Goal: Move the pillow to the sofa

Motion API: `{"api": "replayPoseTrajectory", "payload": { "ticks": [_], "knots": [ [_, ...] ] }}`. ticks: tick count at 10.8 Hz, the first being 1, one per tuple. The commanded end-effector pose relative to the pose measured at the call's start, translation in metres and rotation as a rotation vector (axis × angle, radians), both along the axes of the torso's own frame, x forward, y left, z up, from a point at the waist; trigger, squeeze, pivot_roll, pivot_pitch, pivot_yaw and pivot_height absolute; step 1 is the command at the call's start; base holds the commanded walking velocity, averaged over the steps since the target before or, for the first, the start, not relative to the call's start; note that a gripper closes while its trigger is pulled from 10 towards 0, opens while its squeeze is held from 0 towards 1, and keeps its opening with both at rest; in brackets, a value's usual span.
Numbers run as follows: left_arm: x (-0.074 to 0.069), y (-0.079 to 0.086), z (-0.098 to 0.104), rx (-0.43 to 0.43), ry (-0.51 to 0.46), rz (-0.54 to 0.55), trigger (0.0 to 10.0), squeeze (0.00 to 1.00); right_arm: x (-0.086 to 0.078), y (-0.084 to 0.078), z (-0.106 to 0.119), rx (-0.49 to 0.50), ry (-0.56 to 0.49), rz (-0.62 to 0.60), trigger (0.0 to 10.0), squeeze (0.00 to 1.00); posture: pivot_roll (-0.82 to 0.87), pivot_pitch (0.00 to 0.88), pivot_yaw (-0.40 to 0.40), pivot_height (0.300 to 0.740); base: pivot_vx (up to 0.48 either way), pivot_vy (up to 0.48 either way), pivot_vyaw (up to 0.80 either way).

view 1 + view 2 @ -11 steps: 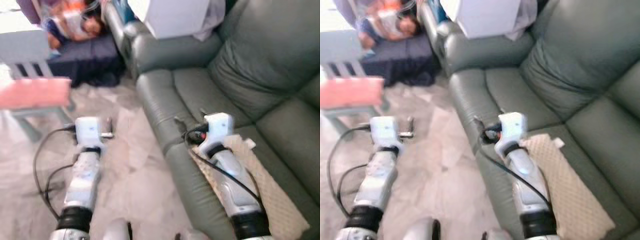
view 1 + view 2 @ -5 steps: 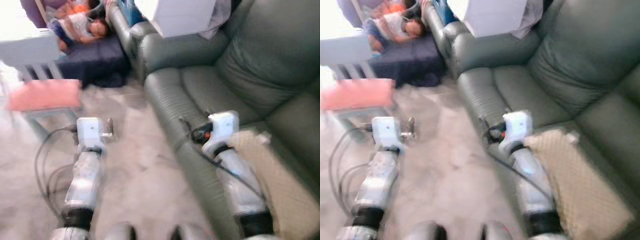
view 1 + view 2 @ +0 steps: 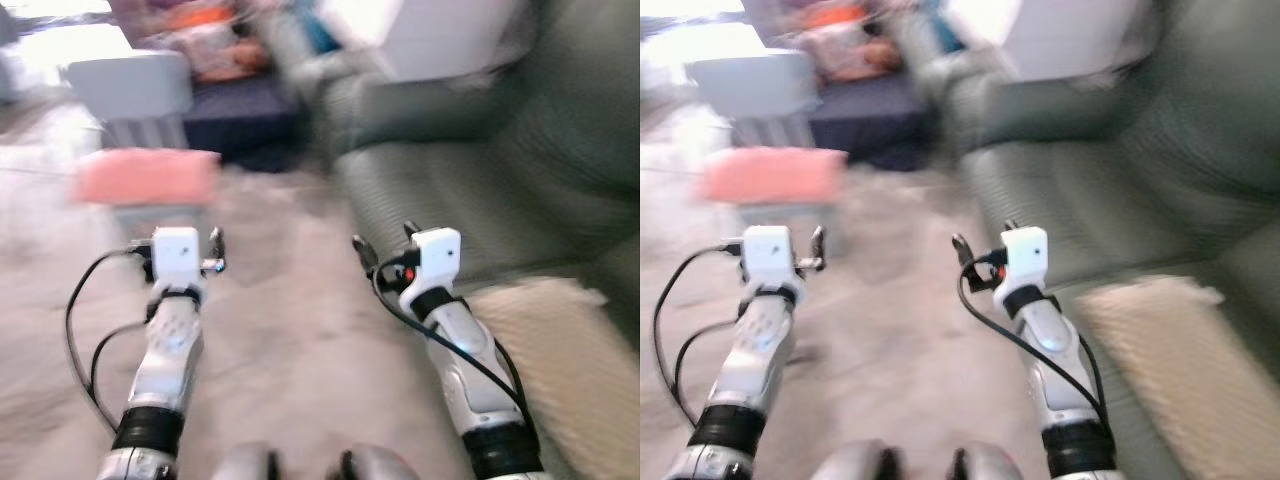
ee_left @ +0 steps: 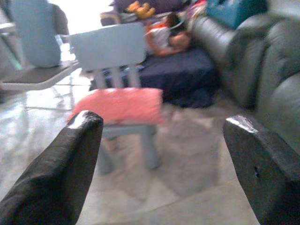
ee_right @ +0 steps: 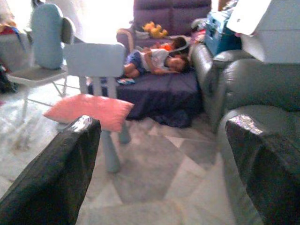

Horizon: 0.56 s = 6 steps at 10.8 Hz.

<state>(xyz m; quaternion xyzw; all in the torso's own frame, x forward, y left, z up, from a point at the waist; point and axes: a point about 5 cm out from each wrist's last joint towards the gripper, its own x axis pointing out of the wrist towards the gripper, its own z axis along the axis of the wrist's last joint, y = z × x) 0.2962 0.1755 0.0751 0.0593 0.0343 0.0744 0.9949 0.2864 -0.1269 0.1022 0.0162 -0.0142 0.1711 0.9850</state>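
A pink pillow (image 3: pixel 148 178) lies on the seat of a small pale blue chair (image 3: pixel 135 90) ahead on my left; it is sharper in the right wrist view as the pink pillow (image 5: pixel 86 110). The grey-green sofa (image 3: pixel 480 190) runs along my right. On its near seat lies a beige quilted pillow (image 3: pixel 560 350), beside my right forearm. My left gripper (image 4: pixel 161 124) is open and holds nothing, well short of the chair. My right gripper (image 3: pixel 383 238) is open too, in the air by the sofa's front edge.
A person (image 5: pixel 154 58) lies on a dark blue mattress (image 5: pixel 159 93) behind the small chair. A white box (image 5: pixel 262 28) rests on the sofa's far end. A grey chair with a blue cushion (image 5: pixel 47 42) stands further left. Pale tiled floor (image 3: pixel 290 330) spreads before me.
The whole picture has swung left and blurred: the sofa slid towards the right and the chair with the pink pillow came nearer the middle. Both arms keep their pose, grippers still open.
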Motion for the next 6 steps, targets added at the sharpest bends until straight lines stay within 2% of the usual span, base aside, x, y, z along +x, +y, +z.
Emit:
{"api": "replayPoseTrajectory", "payload": {
  "ticks": [1, 6],
  "knots": [
    [0.0019, -0.0082, 0.0014, 0.01, -0.002, -0.023, 10.0, 0.0, -0.0017, -0.0069, -0.0016, -0.001, 0.005, -0.02, 10.0, 0.0, -0.1, 0.073, -0.033, 0.74, 0.0, 0.48, 0.0],
    [-0.0008, -0.0088, 0.0048, 0.028, -0.043, -0.029, 10.0, 0.0, -0.0028, -0.0084, -0.0036, -0.001, 0.011, -0.03, 10.0, 0.0, -0.09, 0.08, -0.033, 0.74, 0.0, 0.465, 0.0]
  ]
}}
